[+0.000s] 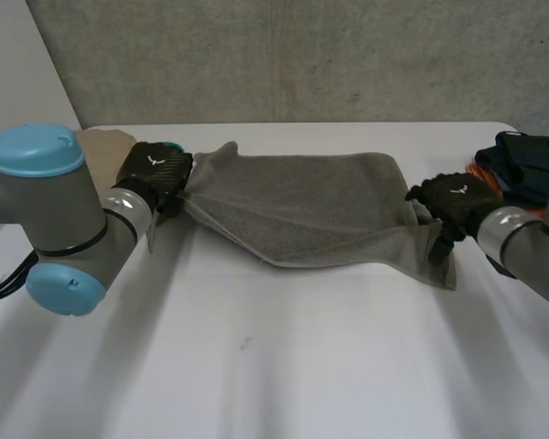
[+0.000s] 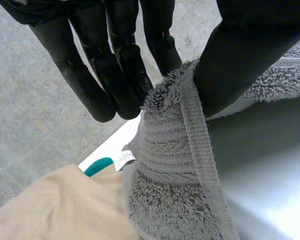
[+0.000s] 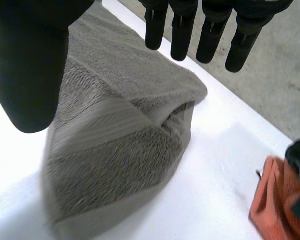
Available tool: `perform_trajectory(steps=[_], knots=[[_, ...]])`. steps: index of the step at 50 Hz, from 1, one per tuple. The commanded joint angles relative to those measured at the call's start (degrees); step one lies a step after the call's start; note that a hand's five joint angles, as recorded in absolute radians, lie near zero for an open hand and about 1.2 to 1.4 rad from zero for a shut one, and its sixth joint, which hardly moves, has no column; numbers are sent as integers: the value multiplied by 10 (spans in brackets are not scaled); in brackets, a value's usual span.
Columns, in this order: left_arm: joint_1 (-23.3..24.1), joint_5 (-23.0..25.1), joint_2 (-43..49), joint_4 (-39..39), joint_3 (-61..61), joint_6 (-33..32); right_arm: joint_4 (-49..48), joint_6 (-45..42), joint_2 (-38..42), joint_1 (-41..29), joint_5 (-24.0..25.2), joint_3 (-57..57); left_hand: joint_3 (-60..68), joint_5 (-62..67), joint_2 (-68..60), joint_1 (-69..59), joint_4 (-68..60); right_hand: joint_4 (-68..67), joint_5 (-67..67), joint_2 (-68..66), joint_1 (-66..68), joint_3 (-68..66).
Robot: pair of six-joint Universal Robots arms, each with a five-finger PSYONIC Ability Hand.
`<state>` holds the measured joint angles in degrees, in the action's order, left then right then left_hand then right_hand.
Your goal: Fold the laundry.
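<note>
Grey towel (image 1: 302,206) lies spread on the far half of the white table (image 1: 274,366). Its long axis runs side to side, one end toward each arm, and the near edge sags to a shallow point mid-length.

Left hand (image 1: 156,174) is at the towel's left end. Its fingers (image 2: 115,85) and thumb (image 2: 235,65) are closed on the hemmed corner, and the cloth bunches there. A small white label (image 2: 124,159) sticks out of the towel just below the pinch.

Right hand (image 1: 453,197) is over the towel's right end. Fingers (image 3: 210,35) are straight and spread away from the thumb, holding nothing, and that end lies doubled over under the palm.

Beige cloth (image 1: 105,142) is just beyond the towel's left end, and a dark-and-orange clothes pile (image 1: 522,165) sits past its right end.
</note>
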<state>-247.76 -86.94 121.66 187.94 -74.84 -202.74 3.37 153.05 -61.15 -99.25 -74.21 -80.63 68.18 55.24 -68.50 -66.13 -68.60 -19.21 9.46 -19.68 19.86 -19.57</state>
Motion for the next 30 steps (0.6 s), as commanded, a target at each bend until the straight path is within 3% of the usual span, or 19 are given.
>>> perform_trajectory(steps=[1, 6, 12, 17, 30], knots=[[0, 1, -10, 0, -5, 7, 23, -34, -49, 25, 5, -86, 118, 148, -115, -139, -114, -153, 151, -149, 147, -150], [1, 3, -9, 0, -3, 6, -4, -104, -34, 34, 30, -124, 118, 148, -115, -139, -114, -149, 146, -144, 142, -145], [-2, 4, -8, 0, 0, 6, -87, -130, 6, 34, 46, -115, 118, 148, -115, -139, -114, 0, -2, 4, -6, 3], [-7, 4, -6, 0, 1, 6, -120, -137, 44, 27, 52, -80, 118, 148, -115, -139, -114, -15, 13, -11, 9, -12], [-11, 5, -1, 0, 8, 6, -66, -157, 142, 12, 55, 54, 118, 148, -115, -139, -114, -148, 146, -144, 142, -145]])
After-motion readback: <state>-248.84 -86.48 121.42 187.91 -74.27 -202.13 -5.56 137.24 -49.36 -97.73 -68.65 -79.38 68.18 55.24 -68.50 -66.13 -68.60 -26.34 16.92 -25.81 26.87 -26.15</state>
